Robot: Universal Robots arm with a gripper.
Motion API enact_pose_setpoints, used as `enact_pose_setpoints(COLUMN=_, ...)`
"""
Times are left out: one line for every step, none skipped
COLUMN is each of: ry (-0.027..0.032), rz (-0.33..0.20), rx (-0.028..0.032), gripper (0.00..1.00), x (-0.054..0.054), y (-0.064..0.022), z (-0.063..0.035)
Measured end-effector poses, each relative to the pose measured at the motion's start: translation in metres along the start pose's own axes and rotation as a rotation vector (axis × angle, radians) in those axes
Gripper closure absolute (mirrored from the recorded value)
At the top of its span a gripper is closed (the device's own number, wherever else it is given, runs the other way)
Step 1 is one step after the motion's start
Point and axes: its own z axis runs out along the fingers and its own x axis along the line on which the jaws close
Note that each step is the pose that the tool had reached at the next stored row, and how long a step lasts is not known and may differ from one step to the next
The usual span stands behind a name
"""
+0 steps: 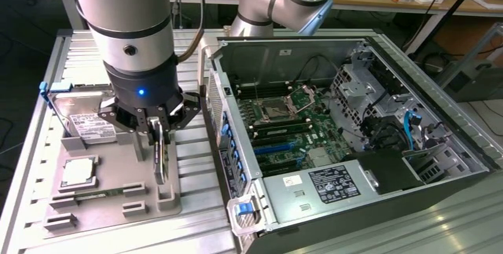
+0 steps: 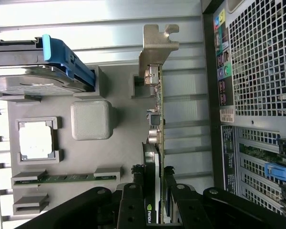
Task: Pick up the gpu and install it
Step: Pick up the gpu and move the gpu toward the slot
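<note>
Grey printed holder tray (image 1: 110, 165) on the slatted counter (image 1: 197, 160). The gpu (image 1: 160, 158) stands on edge at the tray's side nearest the open PC case (image 1: 314, 118). My end effector (image 1: 155, 125) is clamped across the card's upper edge, one finger on each face. Can't tell if the lower edge is clear of the tray's slot posts.

Risks as I judge them:
- Narrow pinch on a thin board, so any side load could pivot or slip it.
- The silver bracket (image 2: 158, 43) could hook a post and drag the tray, hard drive (image 1: 82, 121) and CPU (image 1: 79, 171) included.
- The case wall is just beside the card, easy to clip.
</note>
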Motion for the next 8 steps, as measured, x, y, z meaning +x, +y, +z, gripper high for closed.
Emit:
enact_pose_setpoints(ry=0.0000, rz=0.000, rx=0.0000, gripper=0.73, x=0.0000, y=0.0000, z=-0.0003)
enact_pose_setpoints(ry=0.0000, rz=0.000, rx=-0.0001, gripper=0.73, x=0.0000, y=0.0000, z=-0.0007)
enact_pose_setpoints(ry=0.0000, rz=0.000, rx=0.0001, gripper=0.73, x=-0.0001, y=0.0000, z=-0.0012)
enact_pose_setpoints(ry=0.0000, rz=0.000, rx=0.0000, gripper=0.73, x=-0.0001, y=0.0001, z=-0.0016)
enact_pose_setpoints(ry=0.0000, rz=0.000, rx=0.0000, gripper=0.73, x=-0.0001, y=0.0001, z=-0.0021)
enact_pose_setpoints(ry=-0.0001, rz=0.000, rx=-0.0001, gripper=0.73, x=-0.0001, y=0.0001, z=-0.0025)
enact_pose_setpoints(ry=0.0000, rz=0.000, rx=-0.0001, gripper=0.73, x=-0.0001, y=0.0001, z=-0.0030)
enact_pose_setpoints(ry=-0.0001, rz=0.000, rx=-0.0001, gripper=0.73, x=-0.0001, y=0.0002, z=-0.0034)
